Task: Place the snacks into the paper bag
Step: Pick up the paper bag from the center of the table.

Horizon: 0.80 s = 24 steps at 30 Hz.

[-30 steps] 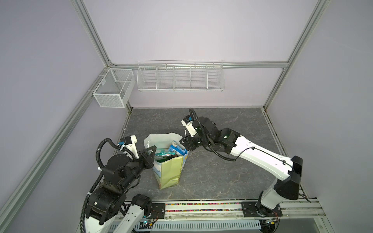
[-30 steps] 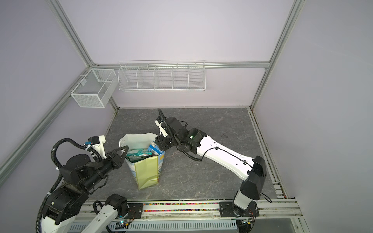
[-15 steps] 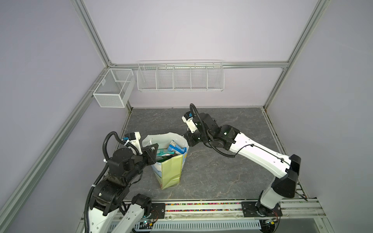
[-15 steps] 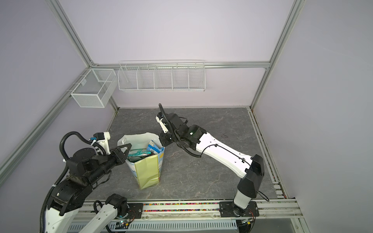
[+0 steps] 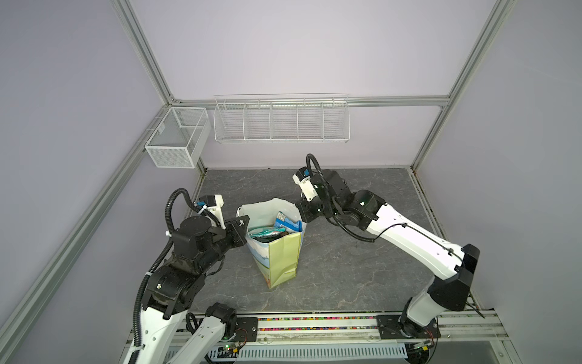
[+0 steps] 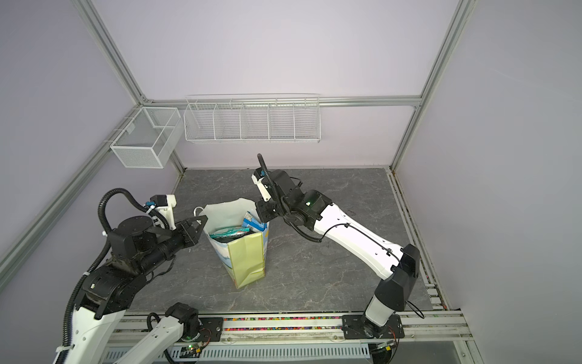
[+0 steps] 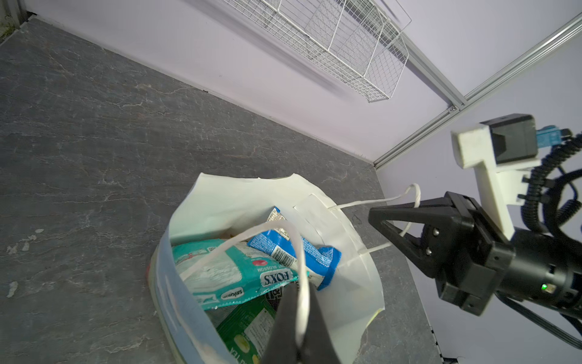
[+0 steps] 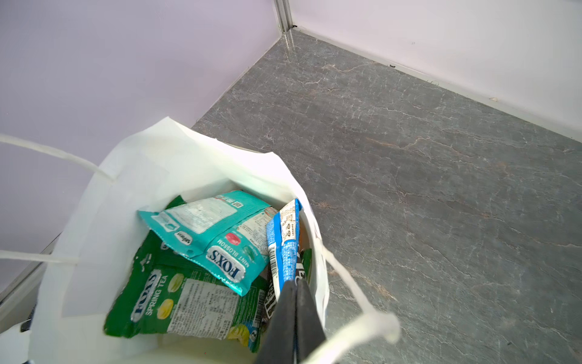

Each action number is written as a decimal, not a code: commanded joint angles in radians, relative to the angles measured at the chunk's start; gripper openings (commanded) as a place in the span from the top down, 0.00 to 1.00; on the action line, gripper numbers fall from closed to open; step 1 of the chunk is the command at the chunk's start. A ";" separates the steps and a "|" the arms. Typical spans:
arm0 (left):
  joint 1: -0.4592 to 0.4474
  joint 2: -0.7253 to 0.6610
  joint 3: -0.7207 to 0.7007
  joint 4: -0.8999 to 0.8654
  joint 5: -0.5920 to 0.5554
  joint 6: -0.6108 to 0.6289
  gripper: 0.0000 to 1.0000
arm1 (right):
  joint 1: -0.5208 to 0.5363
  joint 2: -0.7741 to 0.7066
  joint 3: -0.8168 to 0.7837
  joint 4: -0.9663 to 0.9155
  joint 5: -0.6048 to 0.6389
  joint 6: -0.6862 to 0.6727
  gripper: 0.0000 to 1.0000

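Snacks (image 5: 273, 229) sit inside the paper bag (image 5: 282, 261), upright on the grey table (image 5: 346, 268) between my arms: a teal packet (image 8: 217, 233) over a green packet (image 8: 176, 302), a blue packet (image 8: 283, 239) on edge. My left gripper (image 7: 300, 290) is clamped on one cord handle (image 7: 296, 245). My right gripper (image 7: 373, 217) is closed beside the opposite rim, with the other handle (image 7: 412, 192) looped around it; whether it is pinched I cannot tell.
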 commanded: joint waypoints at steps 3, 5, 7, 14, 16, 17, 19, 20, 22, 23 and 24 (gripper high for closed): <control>0.005 0.045 0.086 0.066 -0.005 0.036 1.00 | -0.015 -0.072 0.072 0.028 0.022 -0.045 0.93; 0.004 0.079 0.108 0.075 -0.001 0.042 1.00 | -0.023 -0.077 0.083 0.019 0.028 -0.051 0.93; 0.005 0.103 0.128 0.082 0.004 0.047 1.00 | -0.030 -0.080 0.091 0.012 0.030 -0.058 0.93; 0.005 0.206 0.196 0.113 0.020 0.071 1.00 | -0.063 -0.098 0.098 0.001 0.050 -0.073 0.93; 0.004 0.240 0.215 0.123 0.022 0.078 1.00 | -0.074 -0.102 0.095 0.000 0.054 -0.074 0.93; 0.004 0.260 0.227 0.127 0.024 0.081 1.00 | -0.079 -0.102 0.095 0.000 0.055 -0.077 0.93; 0.005 0.299 0.244 0.146 0.027 0.081 1.00 | -0.094 -0.106 0.095 -0.004 0.060 -0.080 0.93; 0.005 0.316 0.252 0.157 0.030 0.078 1.00 | -0.103 -0.109 0.094 -0.006 0.064 -0.078 0.93; 0.005 0.358 0.276 0.172 0.056 0.074 1.00 | -0.124 -0.116 0.091 -0.008 0.066 -0.076 0.93; 0.004 0.380 0.287 0.182 0.067 0.070 1.00 | -0.133 -0.121 0.087 -0.007 0.066 -0.075 0.93; 0.005 0.397 0.297 0.190 0.078 0.066 1.00 | -0.140 -0.127 0.084 -0.007 0.066 -0.074 0.93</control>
